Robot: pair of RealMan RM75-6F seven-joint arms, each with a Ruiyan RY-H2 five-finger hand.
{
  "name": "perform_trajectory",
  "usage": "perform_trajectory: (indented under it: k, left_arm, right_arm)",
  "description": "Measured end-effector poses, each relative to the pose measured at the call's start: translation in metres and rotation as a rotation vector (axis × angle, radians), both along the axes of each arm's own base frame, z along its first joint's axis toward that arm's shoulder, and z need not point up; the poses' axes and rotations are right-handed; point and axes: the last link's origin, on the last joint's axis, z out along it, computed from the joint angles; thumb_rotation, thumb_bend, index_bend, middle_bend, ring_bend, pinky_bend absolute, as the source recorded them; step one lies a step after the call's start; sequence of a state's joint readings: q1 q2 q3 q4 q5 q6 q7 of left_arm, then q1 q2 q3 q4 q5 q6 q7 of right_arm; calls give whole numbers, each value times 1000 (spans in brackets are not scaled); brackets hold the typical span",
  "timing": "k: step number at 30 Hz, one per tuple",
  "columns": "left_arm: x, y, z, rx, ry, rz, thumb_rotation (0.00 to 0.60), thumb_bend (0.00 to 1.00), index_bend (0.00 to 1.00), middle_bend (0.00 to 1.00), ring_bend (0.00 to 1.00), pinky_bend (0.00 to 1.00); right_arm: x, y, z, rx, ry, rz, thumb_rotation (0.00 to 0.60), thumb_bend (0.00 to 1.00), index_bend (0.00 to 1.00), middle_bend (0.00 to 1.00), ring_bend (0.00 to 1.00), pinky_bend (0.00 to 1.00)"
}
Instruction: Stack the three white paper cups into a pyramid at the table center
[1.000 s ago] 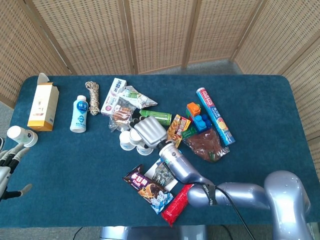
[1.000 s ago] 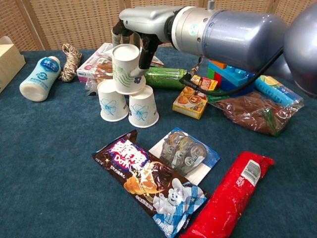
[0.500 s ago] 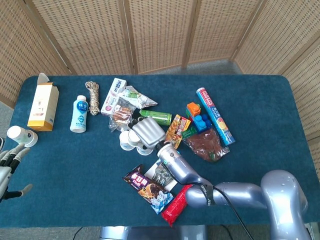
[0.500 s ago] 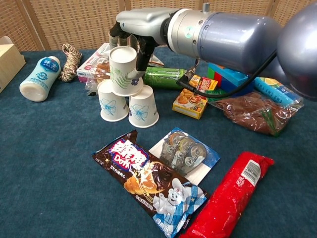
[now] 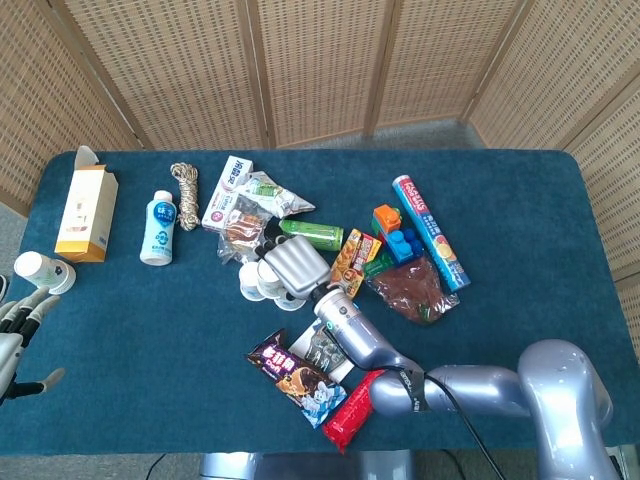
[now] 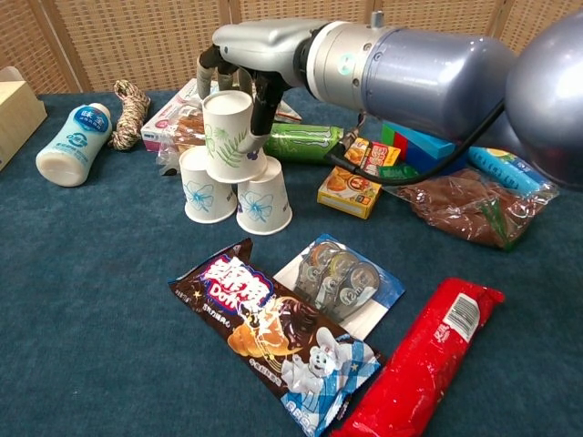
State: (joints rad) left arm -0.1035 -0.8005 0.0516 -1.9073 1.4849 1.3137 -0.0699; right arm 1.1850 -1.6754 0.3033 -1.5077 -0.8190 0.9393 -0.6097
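White top cup (image 6: 229, 137) now sits lower and further left than a second ago, settling onto the two base cups, left (image 6: 203, 184) and right (image 6: 263, 195), near the table (image 6: 91, 300) centre. Judging from this, the pyramid is nearly done and only the release is left.

Right hand (image 6: 239, 73) reaches in from the right, palm down above the cup, fingers curled around its upper rim and gripping it. In the head view this hand (image 5: 294, 268) hides most of the stack. Left hand (image 5: 18, 330) rests open at the table's left edge, holding nothing.
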Motion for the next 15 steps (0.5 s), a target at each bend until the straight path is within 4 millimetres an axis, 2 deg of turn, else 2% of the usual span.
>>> perform_trajectory:
  k: [15]
  left_arm:
    - [0,-1,2,7,-4,1,600,282,38,0,0,0]
  right_arm:
    - [0,-2,4,-30,-9,-12,600,217,207,383,344,490]
